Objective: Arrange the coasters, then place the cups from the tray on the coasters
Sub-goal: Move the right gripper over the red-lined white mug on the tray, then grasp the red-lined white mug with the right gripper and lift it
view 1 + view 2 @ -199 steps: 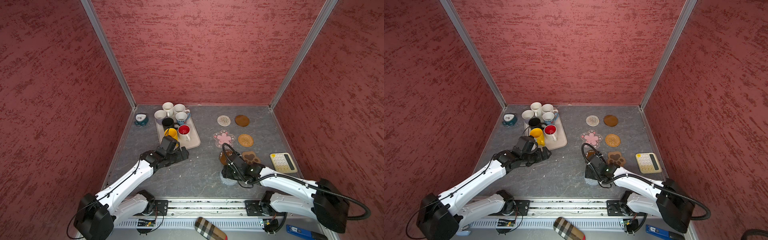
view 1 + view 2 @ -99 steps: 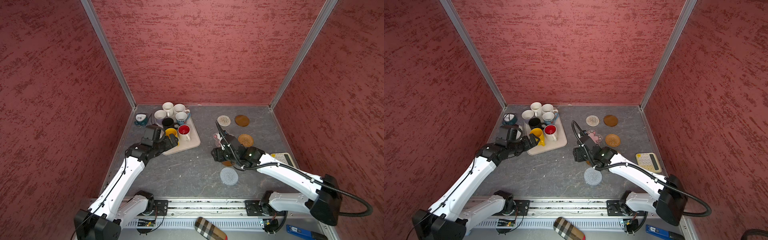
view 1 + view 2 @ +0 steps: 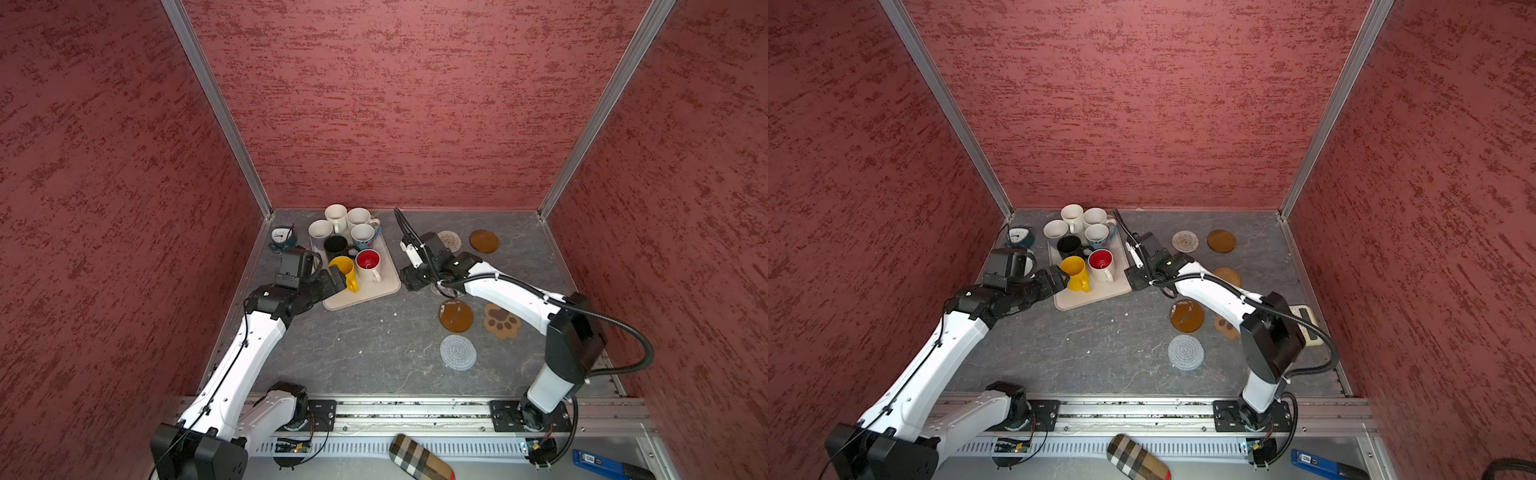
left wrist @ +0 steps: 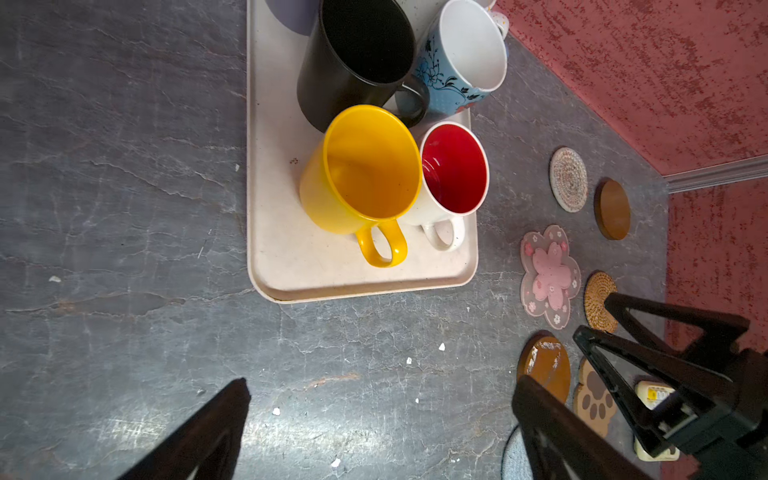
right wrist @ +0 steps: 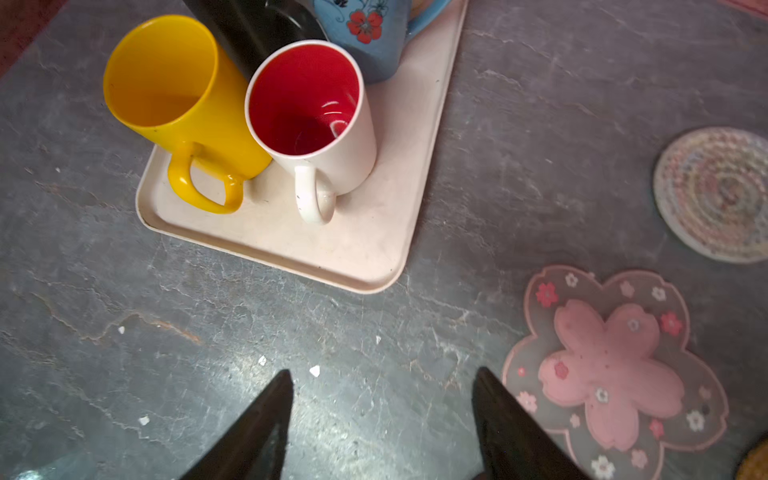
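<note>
Beige tray (image 3: 374, 293) sits far-left on the counter (image 3: 353, 345) | yellow mug (image 3: 343, 268) and red-lined mug (image 3: 368, 262) upright on its near end | pink flower coaster (image 5: 615, 374) near tray's near-right corner | left end effector (image 4: 380, 382) wide open, empty, by tray's near-left corner | right end effector (image 5: 382, 372) open, empty, over bare counter between tray and flower coaster

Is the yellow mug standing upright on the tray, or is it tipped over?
Upright. The yellow mug stands on the beige tray, mouth up, handle at its side.
</note>
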Robot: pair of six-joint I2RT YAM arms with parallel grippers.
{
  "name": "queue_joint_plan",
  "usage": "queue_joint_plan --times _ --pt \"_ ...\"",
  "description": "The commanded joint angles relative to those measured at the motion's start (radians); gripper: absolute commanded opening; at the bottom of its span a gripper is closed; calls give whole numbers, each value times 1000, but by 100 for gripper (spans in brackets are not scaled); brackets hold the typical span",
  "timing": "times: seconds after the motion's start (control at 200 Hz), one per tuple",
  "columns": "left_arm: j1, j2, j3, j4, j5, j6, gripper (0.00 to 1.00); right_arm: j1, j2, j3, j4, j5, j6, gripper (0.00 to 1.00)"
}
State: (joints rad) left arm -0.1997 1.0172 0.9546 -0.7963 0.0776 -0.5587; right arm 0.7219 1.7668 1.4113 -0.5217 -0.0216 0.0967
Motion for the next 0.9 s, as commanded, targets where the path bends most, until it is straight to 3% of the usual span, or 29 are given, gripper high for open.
queue_joint_plan --times 0.0,0.255,0.661,0.897 --pt "12 3 -24 32 -50 23 100 2 65 74 34 -60 -91 71" --pt "20 10 -88 81 -74 -11 99 2 260 245 11 -117 -127 62" --pt "22 0 -91 101 -92 -18 99 4 428 419 -21 -150 -137 60" --pt "22 2 -91 111 -104 -21 99 6 495 483 -29 -135 -91 51"
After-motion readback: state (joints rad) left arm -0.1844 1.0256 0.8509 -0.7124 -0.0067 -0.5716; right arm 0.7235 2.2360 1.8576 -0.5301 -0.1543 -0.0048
